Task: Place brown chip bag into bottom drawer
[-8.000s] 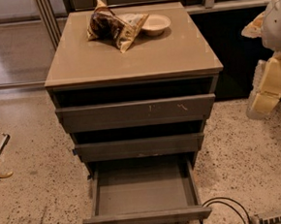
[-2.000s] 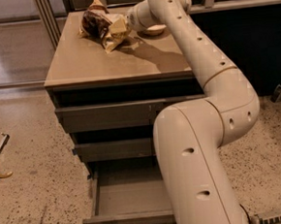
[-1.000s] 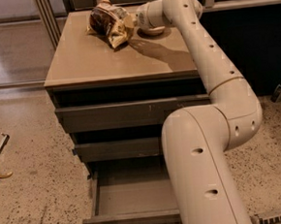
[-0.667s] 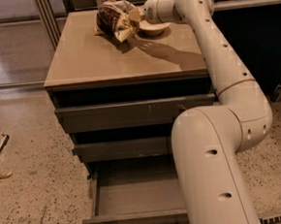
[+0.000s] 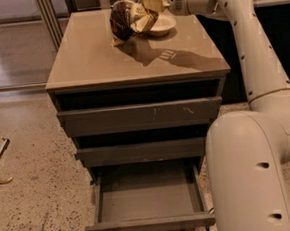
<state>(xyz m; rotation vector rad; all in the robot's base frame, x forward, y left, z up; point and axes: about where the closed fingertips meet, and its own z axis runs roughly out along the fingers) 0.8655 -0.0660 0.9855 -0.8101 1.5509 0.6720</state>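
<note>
Camera view: brown chip bag (image 5: 129, 16) sits at the far edge of the cabinet top (image 5: 95, 56), crumpled, w/ its right end caught by the gripper (image 5: 157, 0). The claw looks clamped together on that end, though foil hides most of it. The bag hangs in front of the cream bowl (image 5: 162, 26) & partly covers it. Its shadow falls on the top nearer the camera, so it's prob. raised, w/ maybe the lower left corner touching; can't tell for sure. Gripping one end makes sense: loose foil folds flat there & the bulk dangles clear of the bowl.

The arm (image 5: 250, 54) reaches in from the right over the back corner, so the cabinet front stays unblocked.

Bottom drawer (image 5: 149, 200) is pulled out toward the camera w/ its tray bare, ready to take the bag. Top drawer (image 5: 140, 117) & middle drawer (image 5: 140, 152) are pushed in, so nothing overhangs the tray. Next, I'd judge: carry the bag fwd past the front edge, then lower it; the risk is foil slipping from the grip.
</note>
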